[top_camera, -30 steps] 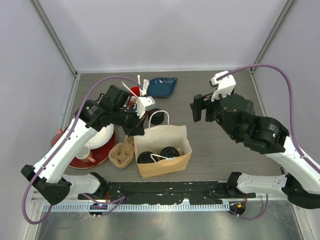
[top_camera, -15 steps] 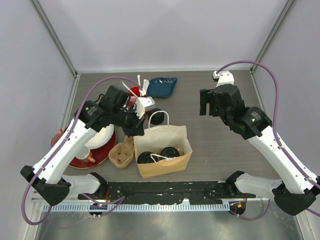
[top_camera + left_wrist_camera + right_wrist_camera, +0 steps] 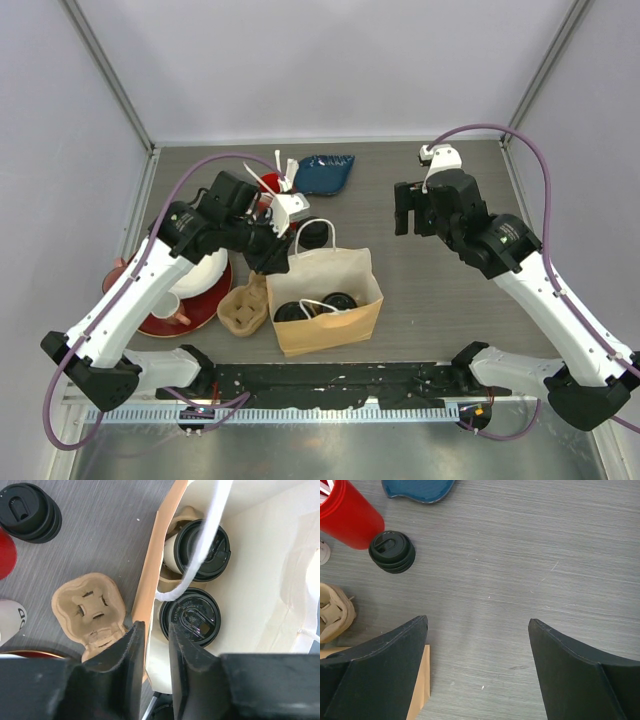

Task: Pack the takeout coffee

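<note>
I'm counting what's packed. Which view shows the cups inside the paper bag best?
The left wrist view: it looks straight into the bag, both lidded cups clear. The top view shows them small; the right wrist view only a bag corner.

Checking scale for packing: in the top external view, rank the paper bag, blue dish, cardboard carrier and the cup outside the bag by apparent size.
1. paper bag
2. blue dish and cardboard carrier, too alike to split
3. cup outside the bag
</note>
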You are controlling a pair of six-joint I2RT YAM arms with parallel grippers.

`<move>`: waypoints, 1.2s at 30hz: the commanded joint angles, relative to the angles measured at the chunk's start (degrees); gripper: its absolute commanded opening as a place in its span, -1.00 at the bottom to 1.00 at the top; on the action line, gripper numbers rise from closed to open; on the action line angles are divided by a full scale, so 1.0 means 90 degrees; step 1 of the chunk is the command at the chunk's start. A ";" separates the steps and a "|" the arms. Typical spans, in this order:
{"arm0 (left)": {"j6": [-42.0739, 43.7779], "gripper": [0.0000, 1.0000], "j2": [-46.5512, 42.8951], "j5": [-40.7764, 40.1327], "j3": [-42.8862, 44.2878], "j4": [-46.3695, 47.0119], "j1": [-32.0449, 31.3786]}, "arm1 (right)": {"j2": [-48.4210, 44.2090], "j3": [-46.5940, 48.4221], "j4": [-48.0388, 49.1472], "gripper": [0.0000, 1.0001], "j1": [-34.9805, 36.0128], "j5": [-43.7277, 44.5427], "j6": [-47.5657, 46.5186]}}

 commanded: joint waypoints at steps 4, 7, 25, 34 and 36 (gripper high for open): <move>0.0042 -0.05 -0.0182 -0.0035 0.0404 0.0182 -0.0001 | 0.0004 0.0052 0.0268 0.74 -0.0034 -0.0222 -0.0120; 0.0061 0.06 -0.0230 -0.0103 0.0512 0.0173 -0.0001 | 0.0014 0.0062 0.0268 0.74 -0.0044 -0.0252 -0.0140; 0.0266 0.57 -0.0348 -0.0709 0.1547 -0.0257 -0.0001 | 0.0072 -0.0007 0.0268 0.75 -0.0063 -0.0427 -0.0218; -0.0231 0.64 -0.0231 -0.1577 0.2445 -0.0345 0.0301 | 0.0033 -0.0017 0.0326 0.75 -0.0063 -0.0476 -0.0238; -0.0358 0.67 -0.0153 -0.1802 0.2670 -0.0286 0.0651 | 0.0004 -0.0026 0.0346 0.75 -0.0064 -0.0496 -0.0257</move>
